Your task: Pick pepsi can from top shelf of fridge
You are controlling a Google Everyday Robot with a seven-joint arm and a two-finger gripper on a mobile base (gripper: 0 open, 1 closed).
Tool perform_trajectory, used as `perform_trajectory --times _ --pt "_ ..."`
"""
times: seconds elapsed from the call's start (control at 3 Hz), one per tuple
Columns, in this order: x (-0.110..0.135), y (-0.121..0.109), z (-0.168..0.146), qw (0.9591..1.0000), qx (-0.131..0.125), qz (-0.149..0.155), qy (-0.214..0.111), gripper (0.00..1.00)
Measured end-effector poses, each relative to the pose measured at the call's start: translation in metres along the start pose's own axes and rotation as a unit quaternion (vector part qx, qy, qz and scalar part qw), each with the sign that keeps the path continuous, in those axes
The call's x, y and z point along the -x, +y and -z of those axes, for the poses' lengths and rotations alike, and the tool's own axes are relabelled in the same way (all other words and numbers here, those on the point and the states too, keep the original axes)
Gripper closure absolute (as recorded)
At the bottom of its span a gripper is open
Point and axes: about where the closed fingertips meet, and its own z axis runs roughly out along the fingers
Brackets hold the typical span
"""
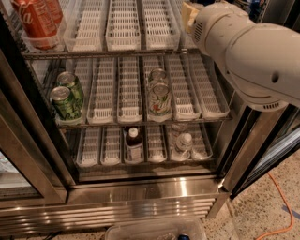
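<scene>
The top shelf (108, 54) has free middle lanes (124, 23), with red cans (35, 21) blocking its left and the arm (248, 51) and end effector (189, 14) its right.

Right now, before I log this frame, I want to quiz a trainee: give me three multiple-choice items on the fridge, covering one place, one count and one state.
1. Where do the red cola cans stand?
A. top shelf, left end
B. on the floor
C. on the arm

2. How many green cans stand at the left end of the middle shelf?
A. one
B. two
C. four

3. How is the dark bottle on the bottom shelf?
A. lying on its side
B. upright, white cap on
C. upside down

Answers:
1 A, they sit in the leftmost tray above the top rail.
2 B, two silver tops show, one behind the other.
3 B, its cap points up.

The gripper is out of sight past the white arm, which reaches to the top shelf's right end.
</scene>
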Motion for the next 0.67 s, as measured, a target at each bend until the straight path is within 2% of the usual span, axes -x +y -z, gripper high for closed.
perform_trajectory --times 0.67 --pt "0.028 0.021 0.006 0.9992 0.028 -0.016 -0.025 1.00"
